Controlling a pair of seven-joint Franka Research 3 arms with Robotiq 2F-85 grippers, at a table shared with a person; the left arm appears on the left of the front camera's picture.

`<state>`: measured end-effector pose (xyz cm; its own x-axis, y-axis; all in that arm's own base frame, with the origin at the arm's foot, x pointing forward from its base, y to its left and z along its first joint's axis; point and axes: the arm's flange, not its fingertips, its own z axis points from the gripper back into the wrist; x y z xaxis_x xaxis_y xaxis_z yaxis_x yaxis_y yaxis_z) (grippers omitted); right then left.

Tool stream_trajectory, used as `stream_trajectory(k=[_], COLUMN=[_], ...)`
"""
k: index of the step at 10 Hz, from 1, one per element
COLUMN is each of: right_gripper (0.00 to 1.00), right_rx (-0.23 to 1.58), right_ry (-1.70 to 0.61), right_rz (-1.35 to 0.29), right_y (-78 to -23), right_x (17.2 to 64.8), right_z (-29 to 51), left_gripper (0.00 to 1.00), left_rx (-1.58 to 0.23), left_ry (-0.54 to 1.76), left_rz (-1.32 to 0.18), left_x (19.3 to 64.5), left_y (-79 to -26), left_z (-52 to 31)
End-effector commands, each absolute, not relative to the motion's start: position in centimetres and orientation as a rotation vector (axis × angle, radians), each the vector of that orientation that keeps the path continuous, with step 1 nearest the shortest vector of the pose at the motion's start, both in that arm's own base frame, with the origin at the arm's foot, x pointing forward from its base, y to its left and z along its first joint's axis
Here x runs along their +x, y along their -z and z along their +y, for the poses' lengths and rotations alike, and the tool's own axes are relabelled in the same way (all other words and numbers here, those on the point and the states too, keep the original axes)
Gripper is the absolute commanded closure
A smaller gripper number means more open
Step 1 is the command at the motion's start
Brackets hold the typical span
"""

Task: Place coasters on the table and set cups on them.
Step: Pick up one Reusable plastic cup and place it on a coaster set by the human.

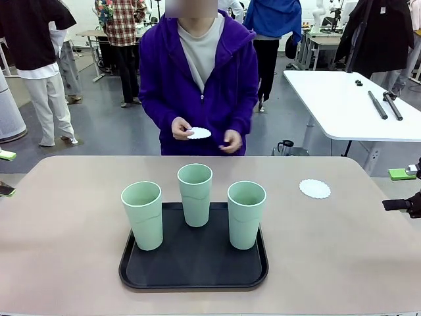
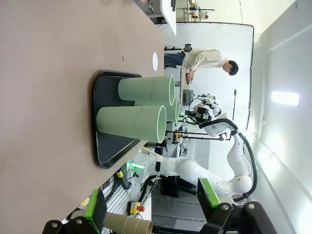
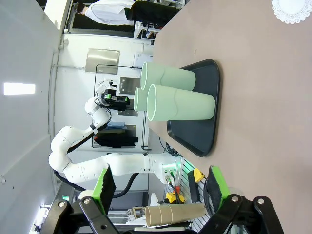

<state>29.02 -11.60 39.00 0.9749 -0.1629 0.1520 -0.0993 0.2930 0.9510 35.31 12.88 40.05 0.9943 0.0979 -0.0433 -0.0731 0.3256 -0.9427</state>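
- Status: 3 cups stand upright on the black tray, mid-surface. None is on a coaster yet.
- One coaster lies flat on the surface, right of the tray & well apart from it. A second coaster is in the person's hand at the far side, not yet laid.
- Left gripper: jaws wide, empty, raised & back from the tray. Right gripper: likewise wide, nothing between the pads.
- Judgement: coaster-laying is the step in hand & only one spot is ready. Wait until the person's hand is clear before you reach across.
- First cup move prob. suits the right gripper & the right-hand cup, which is nearest the laid coaster.
- Grip mid-body, square-on. The cups taper & look thin, so close gently & don't crush.
- Lift clear of the tray lip, keep the cup upright, lower straight down, centred. The coaster looks light, so a sideways drag could shove it.
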Motion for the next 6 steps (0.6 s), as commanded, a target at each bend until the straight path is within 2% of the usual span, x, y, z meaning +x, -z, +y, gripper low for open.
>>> stream_trajectory(k=[1, 2, 4, 6], right_gripper=[0.0, 0.0, 0.0, 0.0], right_rx=[1.291, 1.276, 0.981, 0.773], right_ry=[0.04, 0.043, -0.35, -0.515], right_rz=[-0.252, -0.237, -0.203, -0.238], right_y=[-39.3, -39.0, -42.8, -46.8], right_x=[29.1, 29.0, 31.9, 34.6], right_z=[-11.6, -11.6, -11.6, -10.2], left_gripper=[0.0, 0.0, 0.0, 0.0], left_rx=[-1.245, -1.245, -1.245, -1.245], left_ry=[-0.111, -0.111, -0.111, -0.111], left_rz=[-0.025, -0.025, -0.025, -0.025], left_x=[35.2, 35.2, 35.2, 35.2], left_y=[-40.1, -40.1, -40.1, -40.1], left_z=[13.0, 13.0, 13.0, 13.0])
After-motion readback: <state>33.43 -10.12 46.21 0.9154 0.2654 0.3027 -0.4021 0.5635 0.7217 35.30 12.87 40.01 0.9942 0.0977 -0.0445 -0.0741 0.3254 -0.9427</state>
